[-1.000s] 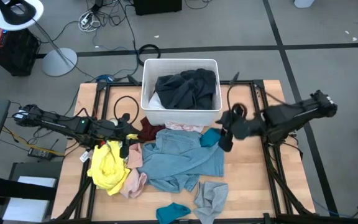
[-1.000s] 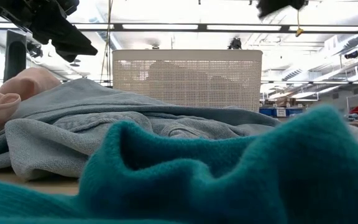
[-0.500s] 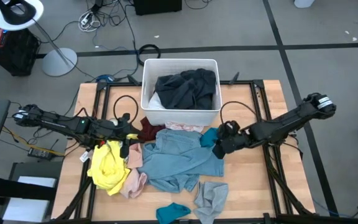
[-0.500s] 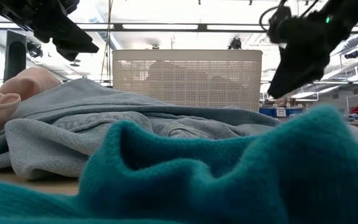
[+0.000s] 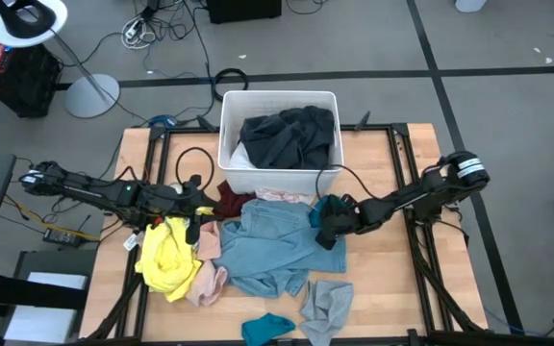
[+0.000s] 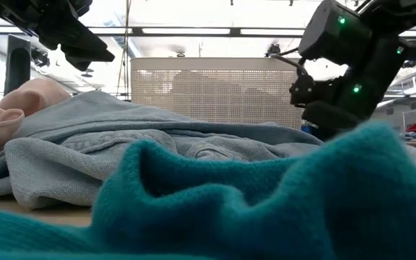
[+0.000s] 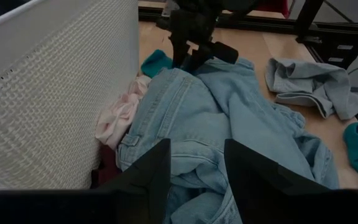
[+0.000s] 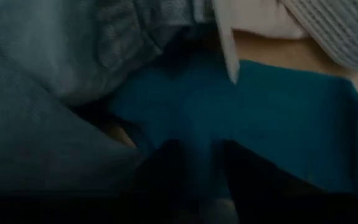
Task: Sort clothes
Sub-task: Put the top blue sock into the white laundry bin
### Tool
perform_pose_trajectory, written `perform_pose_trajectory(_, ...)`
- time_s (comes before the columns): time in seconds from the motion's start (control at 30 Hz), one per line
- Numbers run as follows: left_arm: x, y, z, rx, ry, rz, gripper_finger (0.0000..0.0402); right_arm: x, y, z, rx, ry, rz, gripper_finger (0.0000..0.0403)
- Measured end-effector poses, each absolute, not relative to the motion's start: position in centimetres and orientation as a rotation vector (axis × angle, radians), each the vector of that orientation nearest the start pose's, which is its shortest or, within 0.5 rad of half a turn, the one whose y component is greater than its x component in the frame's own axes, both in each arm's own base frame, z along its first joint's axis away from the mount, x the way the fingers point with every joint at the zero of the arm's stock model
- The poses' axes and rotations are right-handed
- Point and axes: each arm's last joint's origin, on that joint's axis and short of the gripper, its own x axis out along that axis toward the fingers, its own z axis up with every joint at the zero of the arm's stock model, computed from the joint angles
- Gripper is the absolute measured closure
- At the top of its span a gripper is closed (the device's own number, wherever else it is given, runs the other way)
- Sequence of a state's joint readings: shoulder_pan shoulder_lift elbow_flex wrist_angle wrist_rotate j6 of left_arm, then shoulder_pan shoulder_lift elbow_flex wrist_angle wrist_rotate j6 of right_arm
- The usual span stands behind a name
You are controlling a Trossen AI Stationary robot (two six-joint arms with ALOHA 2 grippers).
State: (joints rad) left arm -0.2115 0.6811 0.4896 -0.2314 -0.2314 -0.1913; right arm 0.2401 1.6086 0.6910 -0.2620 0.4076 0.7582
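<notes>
Clothes lie in a heap in front of a white bin (image 5: 279, 94): a light blue denim garment (image 5: 277, 245), a yellow one (image 5: 166, 255), a pink one (image 5: 210, 281), a maroon one (image 5: 229, 200) and a small teal one (image 5: 327, 207). My right gripper (image 5: 327, 229) is open, low over the teal garment (image 8: 278, 118) at the denim's right edge; it also shows in the left wrist view (image 7: 194, 53). My left gripper (image 5: 192, 219) is open and empty over the heap's left side, with denim (image 7: 229, 118) ahead of it. My right gripper comes down slanting from the table's right at the teal garment, one finger (image 8: 166, 165) on either side of a stretch of teal cloth (image 8: 197, 124). Whether the fingers touch the cloth, I cannot tell.
The bin holds a black garment (image 5: 291, 135). A pale pink cloth (image 5: 282, 197) lies at the bin's near wall. A grey-blue garment (image 5: 327, 303) and a second teal one (image 5: 265, 327) lie near the table's front edge. Bare wood shows at the right (image 5: 402, 279).
My right gripper has gone almost straight down to the teal garment beside the denim. The clothes lie as before.
</notes>
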Motion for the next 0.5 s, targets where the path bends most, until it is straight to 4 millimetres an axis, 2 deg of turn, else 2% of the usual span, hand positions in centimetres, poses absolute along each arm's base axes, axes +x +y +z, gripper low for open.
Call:
perform_pose_trajectory(0.1,15.2,-2.6,24.3,-0.096,0.409,0.059,0.0246,25.8,5.2,11.9,0.312,0.989,-0.559,0.0322)
perform_pose_trajectory(0.2,15.2,-2.6,24.3,-0.096,0.409,0.059,0.0246,25.7,5.2,12.5,0.324,0.975,-0.546,0.0385)
perform_pose_trajectory(0.3,15.2,-2.6,24.2,-0.096,0.411,0.059,0.0246,24.8,5.2,13.6,0.333,0.98,-0.534,0.0384)
perform_pose_trajectory(0.5,15.2,-2.6,24.2,-0.095,0.412,0.06,0.0246,22.5,5.4,17.3,0.36,0.902,-0.557,0.0396)
